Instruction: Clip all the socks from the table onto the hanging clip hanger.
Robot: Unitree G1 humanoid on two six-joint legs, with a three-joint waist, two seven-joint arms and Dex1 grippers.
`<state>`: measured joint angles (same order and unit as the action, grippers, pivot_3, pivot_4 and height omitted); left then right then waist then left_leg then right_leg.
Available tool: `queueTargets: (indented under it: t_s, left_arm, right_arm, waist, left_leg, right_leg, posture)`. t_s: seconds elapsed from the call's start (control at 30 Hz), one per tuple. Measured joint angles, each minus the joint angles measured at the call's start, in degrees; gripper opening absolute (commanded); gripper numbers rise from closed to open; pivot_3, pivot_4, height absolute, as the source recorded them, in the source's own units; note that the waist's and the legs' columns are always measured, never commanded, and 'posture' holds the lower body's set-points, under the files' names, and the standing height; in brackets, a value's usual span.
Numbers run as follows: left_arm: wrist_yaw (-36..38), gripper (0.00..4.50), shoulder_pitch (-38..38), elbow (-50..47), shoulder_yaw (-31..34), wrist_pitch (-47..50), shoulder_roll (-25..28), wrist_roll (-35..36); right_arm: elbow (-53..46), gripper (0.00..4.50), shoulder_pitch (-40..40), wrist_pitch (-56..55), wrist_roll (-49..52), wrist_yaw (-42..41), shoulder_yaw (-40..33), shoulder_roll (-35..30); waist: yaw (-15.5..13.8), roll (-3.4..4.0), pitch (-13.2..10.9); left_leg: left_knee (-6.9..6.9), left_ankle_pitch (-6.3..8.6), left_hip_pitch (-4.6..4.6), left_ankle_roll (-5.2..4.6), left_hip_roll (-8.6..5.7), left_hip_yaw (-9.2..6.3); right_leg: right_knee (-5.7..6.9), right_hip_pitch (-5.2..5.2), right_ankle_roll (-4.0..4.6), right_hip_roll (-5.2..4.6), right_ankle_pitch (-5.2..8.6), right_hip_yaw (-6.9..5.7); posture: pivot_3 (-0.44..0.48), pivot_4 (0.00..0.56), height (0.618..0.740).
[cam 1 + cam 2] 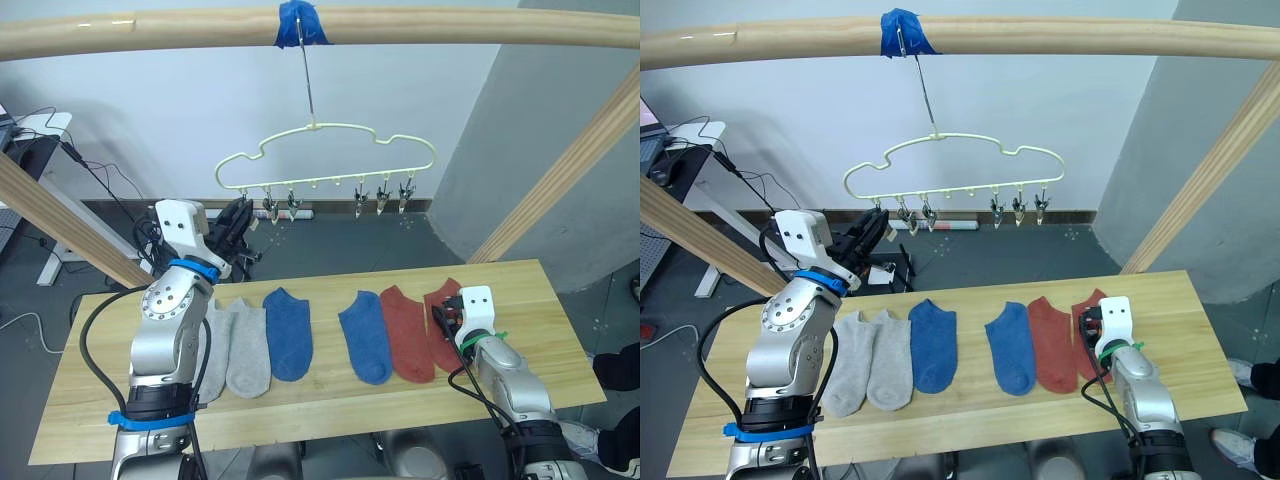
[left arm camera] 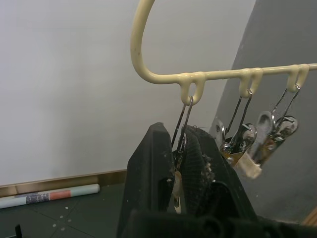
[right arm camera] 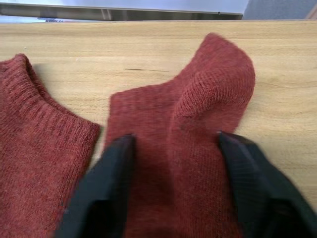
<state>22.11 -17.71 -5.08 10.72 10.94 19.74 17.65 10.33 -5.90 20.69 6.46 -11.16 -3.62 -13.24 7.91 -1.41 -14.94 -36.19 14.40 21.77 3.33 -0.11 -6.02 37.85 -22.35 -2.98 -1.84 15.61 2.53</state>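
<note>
Several socks lie in a row on the table (image 1: 540,300): two light grey (image 1: 235,350), two blue (image 1: 288,333) (image 1: 365,340) and two dark red (image 1: 406,332). The clip hanger (image 1: 330,150) hangs above the table's far edge with a row of metal clips (image 1: 385,197). My left gripper (image 2: 173,134) is raised to the hanger's left end, shut on the leftmost clip (image 2: 184,116). My right gripper (image 3: 176,144) rests open on the rightmost dark red sock (image 3: 198,99), one finger (image 3: 116,158) on each side of a raised fold.
A thick wooden pole (image 1: 450,25) with blue tape (image 1: 300,22) carries the hanger's hook. Slanted wooden poles (image 1: 60,215) (image 1: 570,175) flank the table. A grey column (image 1: 520,120) stands behind at the right. A desk with cables (image 1: 40,130) is at the far left.
</note>
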Motion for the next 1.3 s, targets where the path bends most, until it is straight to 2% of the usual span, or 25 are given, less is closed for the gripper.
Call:
queueTargets:
  t_s: [0.17,0.3,0.5,0.6,0.7,0.83,0.9,0.97,1.07,1.3]
  left_arm:
    - [2.1,0.19,0.1,-1.3,0.6,2.5,0.6,3.1]
    - [4.4,0.19,0.2,-2.7,1.4,6.2,2.5,6.9]
    - [7.5,0.19,0.3,-7.0,4.6,17.0,7.0,16.5]
    - [8.5,0.19,0.2,-8.4,5.2,21.9,8.3,20.9]
    - [8.5,0.19,-0.2,-9.0,6.1,25.4,9.1,24.3]
    - [7.6,0.19,-0.6,-10.7,6.3,28.9,9.0,28.1]
    - [6.7,0.19,-0.6,-11.2,6.9,29.9,8.9,29.5]
    - [5.8,0.19,-0.7,-12.3,7.1,31.1,8.7,31.0]
    - [4.8,0.19,-0.8,-12.9,7.0,32.1,8.3,32.4]
    - [4.0,0.19,-0.7,-13.7,7.2,33.5,8.4,34.1]
  right_arm:
    - [-1.0,0.04,0.9,-0.2,-0.5,-1.5,0.6,-0.7]
    - [-3.5,0.0,2.7,-0.2,-0.8,-5.5,2.1,-4.3]
    - [-14.0,0.0,5.3,-3.4,-1.3,-21.4,7.5,-18.9]
    - [-20.8,0.0,2.1,-7.5,-1.2,-29.5,10.8,-24.0]
    - [-23.2,0.0,-5.0,-9.3,-1.2,-36.2,15.1,-25.5]
    - [-23.9,0.0,-15.0,-10.5,-2.5,-41.3,20.7,-23.6]
    - [-22.5,0.0,-18.4,-10.4,-4.1,-41.5,23.5,-20.6]
    - [-20.4,0.0,-21.8,-10.2,-5.9,-41.1,26.6,-16.2]
    - [-17.7,0.0,-24.6,-10.2,-8.0,-40.4,29.5,-12.1]
    - [-12.3,0.0,-28.4,-10.2,-10.8,-38.7,30.9,-6.1]
  waist:
    - [0.0,0.0,0.0]
    - [-0.1,0.0,0.0]
    - [0.2,0.09,-1.0]
    - [0.3,-0.13,-1.4]
    - [0.2,-0.24,-1.6]
    - [-0.1,-0.29,-1.7]
    - [-0.3,-0.31,-1.7]
    - [-0.3,-0.31,-1.7]
    - [-0.5,-0.31,-1.7]
    - [-1.4,-0.3,-1.7]
  left_leg:
    - [0.0,0.0,0.01,0.0,0.0,0.0]
    - [0.03,0.0,0.04,0.01,-0.01,-0.02]
    - [0.03,0.0,0.03,0.01,-0.09,0.07]
    - [0.02,0.0,0.03,0.01,0.02,0.03]
    - [0.01,0.0,0.1,0.02,0.02,0.02]
    - [0.01,0.0,0.27,0.02,0.0,-0.04]
    - [0.0,0.0,0.45,0.04,-0.02,-0.11]
    - [-0.1,-0.02,1.02,0.07,-0.04,-0.07]
    - [-0.21,-0.12,1.23,0.24,0.0,-0.07]
    - [-0.28,-0.03,1.21,0.09,-0.11,-0.08]
  right_leg:
    - [-0.02,0.0,-0.02,0.0,0.01,0.0]
    - [-0.07,-0.01,-0.04,-0.01,0.03,-0.02]
    - [-0.04,-0.04,-0.3,-0.1,0.18,0.05]
    - [-0.01,-0.08,-0.3,0.03,0.18,0.02]
    - [-0.01,-0.13,-0.3,0.02,0.17,0.01]
    - [0.01,-0.29,-0.09,-0.04,0.05,-0.04]
    - [0.03,-0.43,0.0,-0.12,0.0,-0.14]
    - [0.19,-1.03,0.02,-0.21,-0.01,-0.09]
    - [0.19,-1.21,0.02,-0.35,-0.02,-0.11]
    - [0.25,-1.2,-0.01,-0.35,-0.02,-0.11]
  posture:
    - [-0.195,0.273,0.74]
    - [-0.195,0.276,0.74]
    - [-0.197,0.285,0.74]
    - [-0.2,0.289,0.74]
    - [-0.201,0.29,0.74]
    - [-0.193,0.29,0.74]
    - [-0.193,0.29,0.74]
    - [-0.193,0.29,0.74]
    - [-0.193,0.29,0.74]
    - [-0.176,0.288,0.74]
